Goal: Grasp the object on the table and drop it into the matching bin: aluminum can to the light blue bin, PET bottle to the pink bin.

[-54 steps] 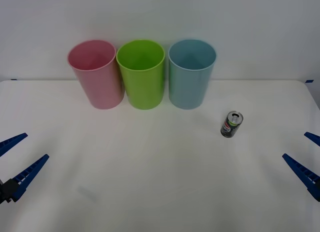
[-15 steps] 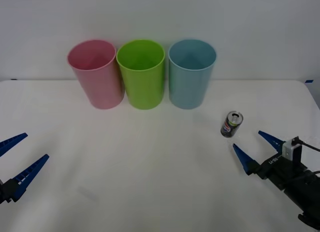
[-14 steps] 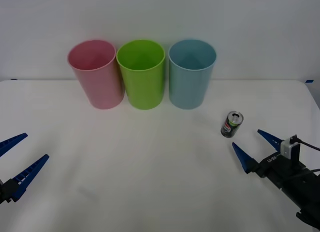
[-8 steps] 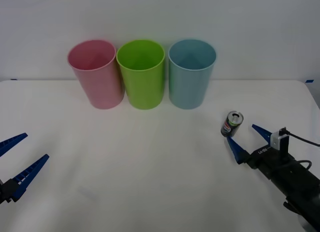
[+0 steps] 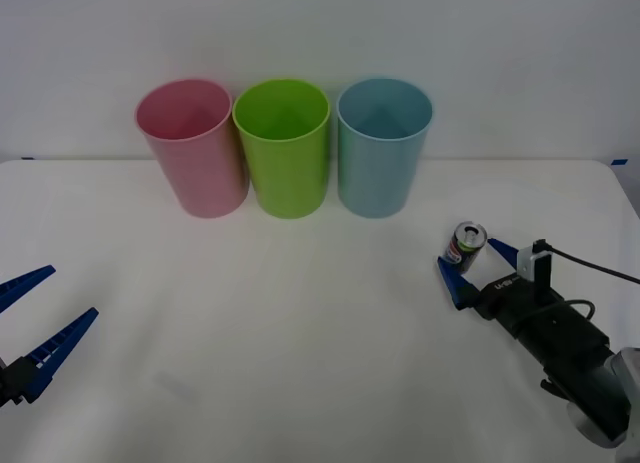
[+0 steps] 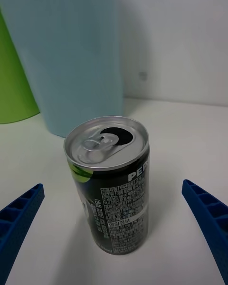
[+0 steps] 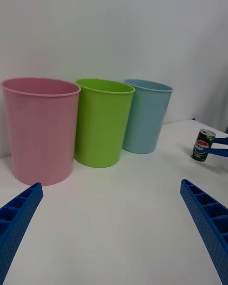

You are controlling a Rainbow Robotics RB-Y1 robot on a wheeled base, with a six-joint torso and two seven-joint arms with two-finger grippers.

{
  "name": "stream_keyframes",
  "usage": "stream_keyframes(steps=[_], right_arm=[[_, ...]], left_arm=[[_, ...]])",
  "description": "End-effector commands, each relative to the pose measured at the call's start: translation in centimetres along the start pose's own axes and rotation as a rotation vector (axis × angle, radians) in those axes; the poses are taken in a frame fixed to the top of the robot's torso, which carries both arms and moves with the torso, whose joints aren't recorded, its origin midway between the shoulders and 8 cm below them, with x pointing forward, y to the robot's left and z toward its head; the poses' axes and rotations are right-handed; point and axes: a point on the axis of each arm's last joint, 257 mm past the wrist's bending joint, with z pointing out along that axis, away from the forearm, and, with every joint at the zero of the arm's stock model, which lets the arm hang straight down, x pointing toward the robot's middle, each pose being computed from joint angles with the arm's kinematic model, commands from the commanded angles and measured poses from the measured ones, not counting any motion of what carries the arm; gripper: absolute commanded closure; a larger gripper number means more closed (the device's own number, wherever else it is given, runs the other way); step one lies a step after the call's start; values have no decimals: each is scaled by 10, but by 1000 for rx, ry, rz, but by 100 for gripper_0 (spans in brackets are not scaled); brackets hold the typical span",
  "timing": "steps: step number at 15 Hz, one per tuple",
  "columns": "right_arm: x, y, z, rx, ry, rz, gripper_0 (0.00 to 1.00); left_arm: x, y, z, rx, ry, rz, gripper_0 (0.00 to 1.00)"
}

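The right gripper (image 5: 478,268) is closing in on the aluminum can (image 5: 464,247): a moment ago its blue fingers were short of the can on the near side, and now they are reaching to either side of it, spread wide with nothing between them but the can itself, not yet touching. That suggests the approach is nearly done and the squeeze is the next step. The can is standing upright on the table (image 5: 300,333), near the light blue bin (image 5: 383,148) on that bin's right and nearer the robot, well apart from the pink bin (image 5: 193,148). The right wrist view is showing the can's (image 6: 110,185) opened silver top and centred position between the fingers, which the front view leaves vague. The left wrist view is giving a side look at the can (image 7: 203,145) with a blue fingertip beside it. The left gripper (image 5: 30,328) is waiting wide open and empty, far from the can.
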Motion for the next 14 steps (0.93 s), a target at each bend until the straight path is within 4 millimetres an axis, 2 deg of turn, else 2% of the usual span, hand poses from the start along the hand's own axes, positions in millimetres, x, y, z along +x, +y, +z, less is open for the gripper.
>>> stream_keyframes(steps=[1, 5, 12, 13, 14], right_arm=[[-2, 1, 10, 9, 1, -8, 0], [-5, 3, 21, 31, 3, -23, 0], [-3, 6, 23, 27, 8, -28, 0], [-3, 7, 24, 25, 8, -27, 63], [-3, 8, 24, 26, 6, -23, 98]], left_arm=[[0, 0, 0, 0, 0, 0, 0], [0, 0, 0, 0, 0, 0, 0], [0, 0, 0, 0, 0, 0, 0], [0, 0, 0, 0, 0, 0, 0], [0, 0, 0, 0, 0, 0, 0]])
